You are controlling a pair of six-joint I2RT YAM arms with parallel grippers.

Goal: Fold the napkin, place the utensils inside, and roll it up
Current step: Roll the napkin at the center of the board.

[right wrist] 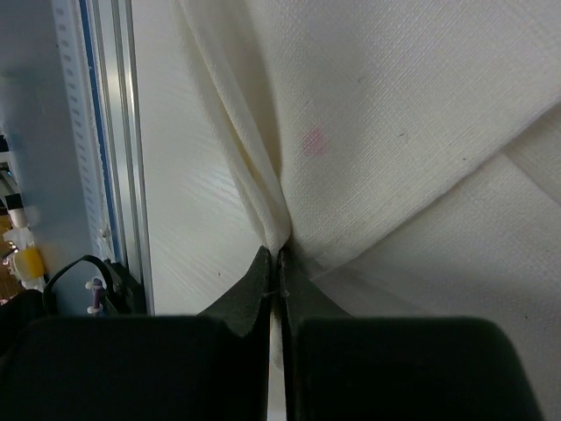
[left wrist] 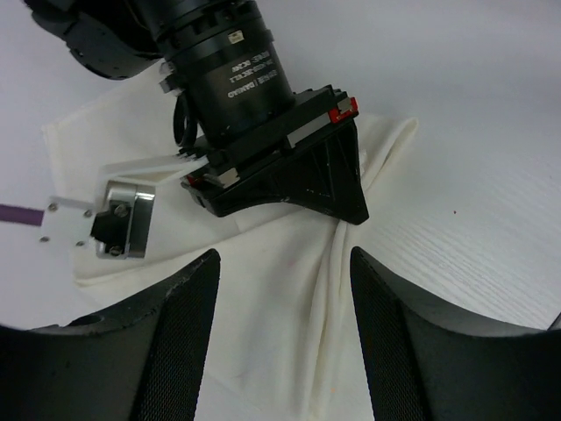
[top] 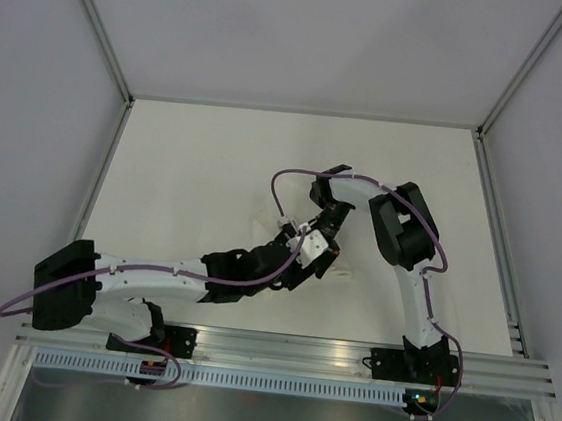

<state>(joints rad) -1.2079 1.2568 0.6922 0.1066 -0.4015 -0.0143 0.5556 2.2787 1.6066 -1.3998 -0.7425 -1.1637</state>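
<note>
The white napkin (left wrist: 272, 307) lies crumpled on the table, with a gathered ridge running up to my right gripper (left wrist: 348, 210). The right wrist view shows that gripper (right wrist: 279, 256) shut on a pinched fold of the napkin (right wrist: 394, 123). My left gripper (left wrist: 285, 256) hangs open well above the cloth, its two fingers either side of the ridge and nothing between them. From above, both grippers meet mid-table, the left (top: 306, 258) just beside the right (top: 324, 237), and they cover most of the napkin. The utensils are out of view.
An aluminium rail (top: 286, 350) runs along the near table edge and also shows as the rail (right wrist: 114, 132) in the right wrist view. Grey enclosure walls stand on the left, right and back. A purple cable (top: 295, 177) loops over the right arm.
</note>
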